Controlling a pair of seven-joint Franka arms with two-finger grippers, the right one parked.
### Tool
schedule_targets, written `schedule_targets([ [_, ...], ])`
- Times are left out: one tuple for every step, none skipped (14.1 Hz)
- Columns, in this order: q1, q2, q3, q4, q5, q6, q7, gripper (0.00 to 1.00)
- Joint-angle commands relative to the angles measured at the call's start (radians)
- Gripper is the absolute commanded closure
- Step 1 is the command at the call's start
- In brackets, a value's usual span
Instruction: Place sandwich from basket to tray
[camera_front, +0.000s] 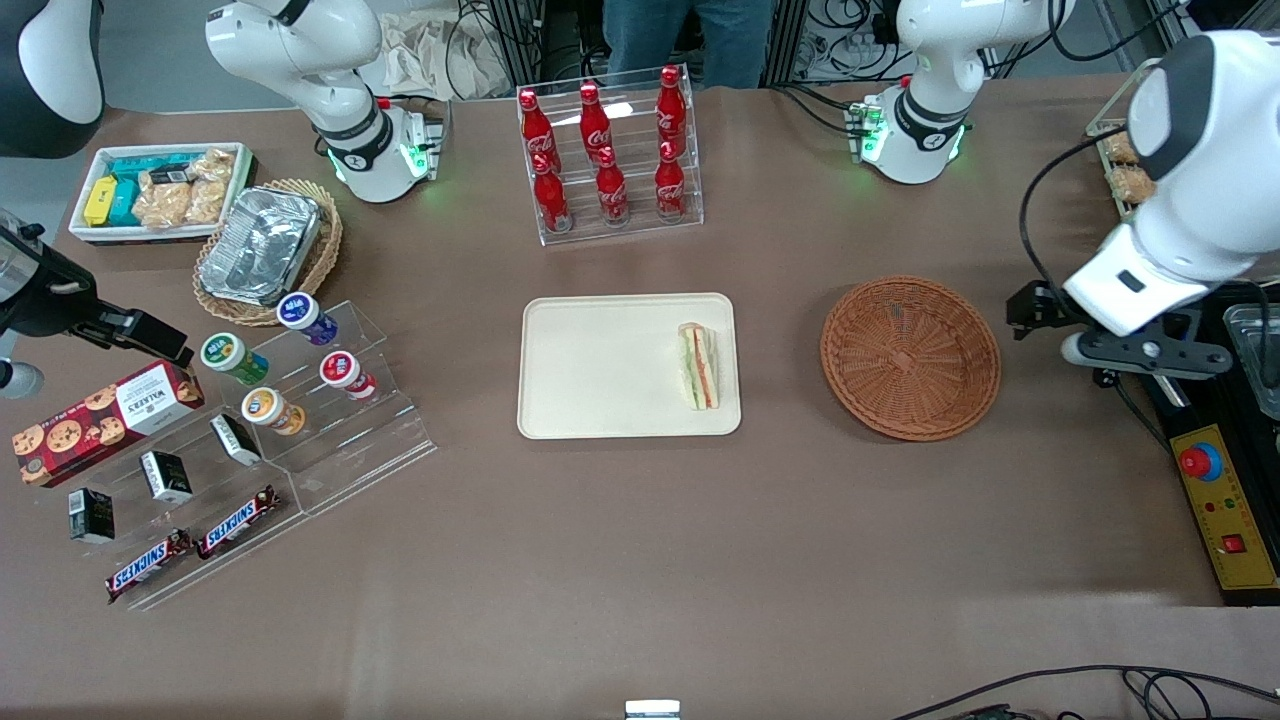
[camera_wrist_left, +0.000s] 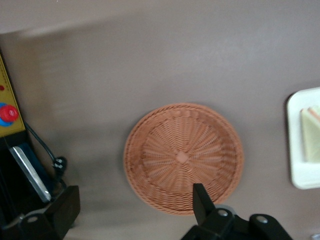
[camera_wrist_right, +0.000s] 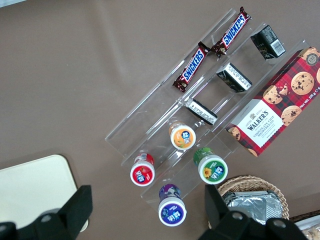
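A bottle rack (camera_front: 610, 160) stands on the table (camera_front: 620, 560) farther from the front camera than the tray (camera_front: 600, 370). Sandwich (camera_front: 699, 366) lies on the tray's edge nearest the basket (camera_front: 910, 357). Wrist view shows the basket (camera_wrist_left: 183, 158) empty. Pincer (camera_wrist_left: 125, 210), spread wide and holding nothing, hangs toward the working arm's end, well apart from the sandwich.

Tray (camera_wrist_left: 304, 145) & sandwich (camera_wrist_left: 311, 135) cut by edge; claw (camera_wrist_left: 127, 210) w/ fingertips partly cropped.
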Motion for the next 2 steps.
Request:
schedule_targets([
  [-0.106, -0.018, 0.056, 0.024, 0.031, -0.034, -0.116, 0.0],
  [-0.108, -0.019, 0.056, 0.024, 0.037, -0.037, -0.123, 0.0],
])
